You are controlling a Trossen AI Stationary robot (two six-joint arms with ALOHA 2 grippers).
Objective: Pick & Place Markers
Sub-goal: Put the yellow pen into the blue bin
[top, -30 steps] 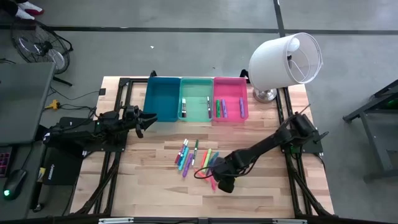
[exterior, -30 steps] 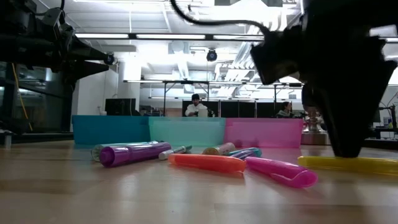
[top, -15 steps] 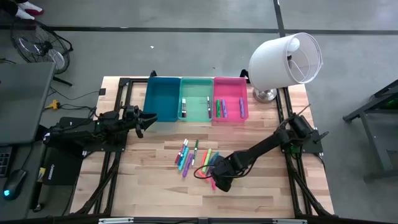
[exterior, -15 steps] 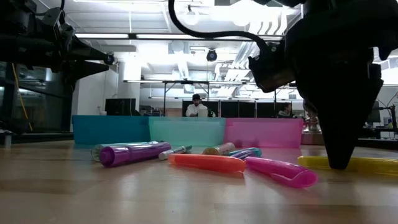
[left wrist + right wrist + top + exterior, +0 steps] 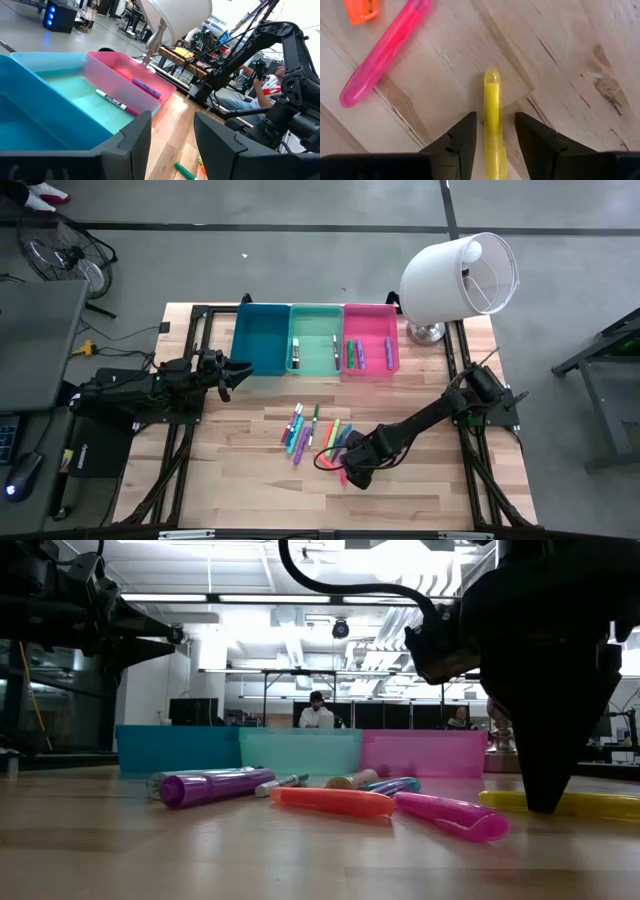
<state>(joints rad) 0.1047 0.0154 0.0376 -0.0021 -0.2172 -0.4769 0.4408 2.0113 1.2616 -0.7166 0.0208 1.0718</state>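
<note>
Several markers (image 5: 318, 436) lie loose on the wooden table, in front of three bins. One is a yellow marker (image 5: 492, 112), lying flat at the right end of the group, next to a pink marker (image 5: 385, 55) and an orange one (image 5: 335, 801). My right gripper (image 5: 494, 131) points down over the yellow marker, open, with one finger on each side of it and a small gap at both sides. Its tips are close above the table (image 5: 545, 802). My left gripper (image 5: 235, 372) waits open and level at the table's left, by the blue bin (image 5: 262, 338).
The mint bin (image 5: 316, 330) and the pink bin (image 5: 371, 330) each hold a few markers and stand beside the blue one at the far side. A white lamp (image 5: 460, 275) stands at the far right. Bare wood lies toward the near edge.
My right gripper has sunk toward the yellow marker and turned about its own axis, its fingers still apart. The markers have stayed where they lay.
</note>
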